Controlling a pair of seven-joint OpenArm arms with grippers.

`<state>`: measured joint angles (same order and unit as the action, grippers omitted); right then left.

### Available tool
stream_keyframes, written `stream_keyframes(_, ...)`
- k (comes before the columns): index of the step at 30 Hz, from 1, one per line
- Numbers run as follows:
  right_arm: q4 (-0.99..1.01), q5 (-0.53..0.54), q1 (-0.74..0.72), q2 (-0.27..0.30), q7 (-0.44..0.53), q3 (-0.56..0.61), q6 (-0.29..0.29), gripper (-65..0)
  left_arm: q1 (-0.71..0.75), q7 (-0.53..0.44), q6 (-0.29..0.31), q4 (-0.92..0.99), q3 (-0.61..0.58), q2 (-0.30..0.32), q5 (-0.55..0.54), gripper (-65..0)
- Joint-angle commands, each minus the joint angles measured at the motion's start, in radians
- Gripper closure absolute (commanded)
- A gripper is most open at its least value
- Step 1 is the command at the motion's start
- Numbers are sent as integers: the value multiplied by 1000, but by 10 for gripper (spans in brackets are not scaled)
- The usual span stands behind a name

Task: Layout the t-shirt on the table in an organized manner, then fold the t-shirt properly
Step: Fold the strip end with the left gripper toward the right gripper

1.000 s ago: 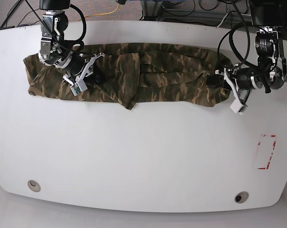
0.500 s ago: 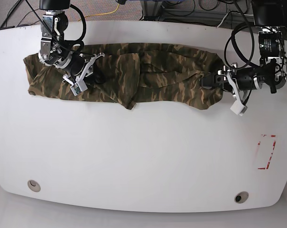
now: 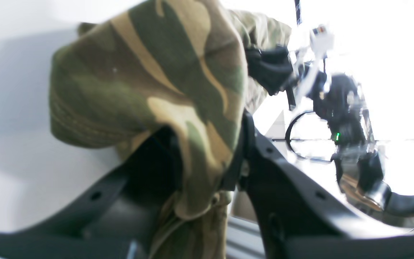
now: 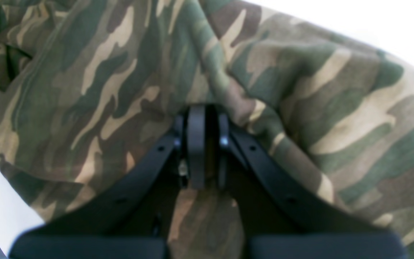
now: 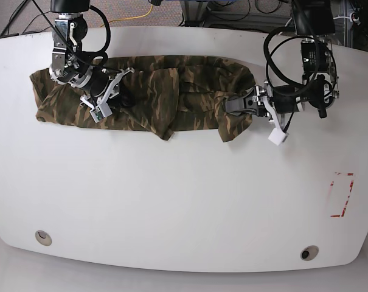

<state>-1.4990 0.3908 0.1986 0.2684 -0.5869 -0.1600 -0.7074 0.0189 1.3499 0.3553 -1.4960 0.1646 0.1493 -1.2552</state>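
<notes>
While the soft olive, brown and tan camouflage-print cloth t-shirt (image 5: pixel 165 97) is stretched across the far side of the glossy white worktop (image 5: pixel 184 201), folds are pinched in both closed jaws, and, being limp, it is best gripped at hems.

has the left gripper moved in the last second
Yes. In the base view the left gripper, shut on the t-shirt, has carried its end away from the red mark, toward the table's middle.
</notes>
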Motion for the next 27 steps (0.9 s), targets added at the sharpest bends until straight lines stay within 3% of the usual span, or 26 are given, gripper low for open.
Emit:
stream_keyframes(1, -4, -39, 5, 9, -49, 0, 9, -44, -37, -11, 3, 13, 0, -34, -39, -103)
stream_keyframes(10, -4, -39, 5, 9, -49, 1, 9, -44, -95, -13, 1, 77, -36, -127, -39, -103)
stream_keyframes(27, -4, -36, 5, 9, -48, -2, 9, -44, -138, -14, 1, 99, -155, -182, 21, -106)
